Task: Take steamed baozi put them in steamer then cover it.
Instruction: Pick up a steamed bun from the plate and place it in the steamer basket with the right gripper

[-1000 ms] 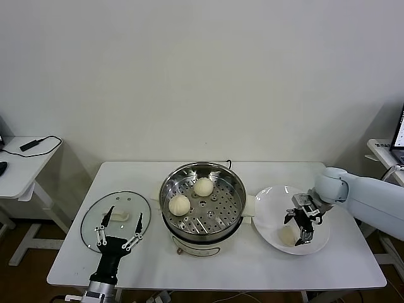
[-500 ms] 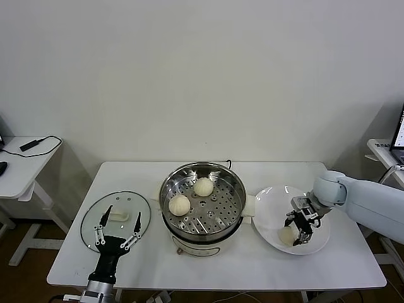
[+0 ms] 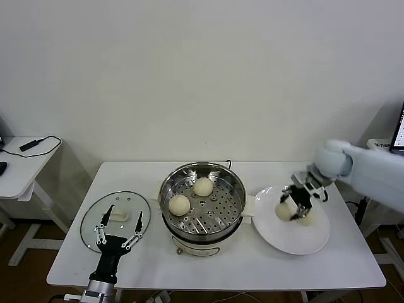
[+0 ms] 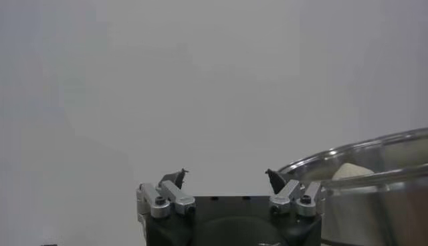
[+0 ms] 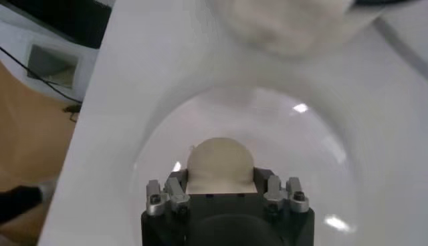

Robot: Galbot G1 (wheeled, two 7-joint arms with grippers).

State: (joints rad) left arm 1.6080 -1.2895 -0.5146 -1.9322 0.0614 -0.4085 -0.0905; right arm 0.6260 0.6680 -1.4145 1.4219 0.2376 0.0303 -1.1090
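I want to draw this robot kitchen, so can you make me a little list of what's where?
Steamer: middle of the table, open, two baozi inside on the tray
Third baozi: held in the right tool, lifted above the white plate
Glass lid: flat on the table, on the robot's left
Left tool: open, by the lid's near edge, holding nothing

shiny steel steamer [image 3: 202, 197], glass cover [image 3: 115, 219]

Your right claw [image 3: 291, 207] has risen off the white plate [image 3: 297, 240] and moved toward the steamer [image 3: 202, 196]. Between its fingers it now carries a baozi [image 3: 283, 211] that lay on the plate a second ago.
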